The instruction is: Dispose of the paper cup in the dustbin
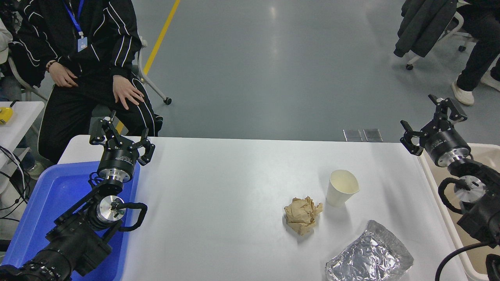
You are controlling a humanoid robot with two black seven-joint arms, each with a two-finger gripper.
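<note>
The cream-white paper cup (341,188) stands upright on the white table (234,187), right of centre. The beige dustbin (484,156) sits off the table's right edge, mostly hidden behind my right arm; only its off-white rim and part of its inside show. My right gripper (433,121) is open and empty, raised above the table's far right corner near the dustbin's rim, well right of the cup. My left gripper (121,134) is open and empty, parked at the far left over the blue tray.
A crumpled brown paper ball (302,214) lies just left of the cup. A silver foil bag (369,255) lies at the front right. A blue plastic tray (47,207) sits under my left arm. A person (86,58) sits at the far left.
</note>
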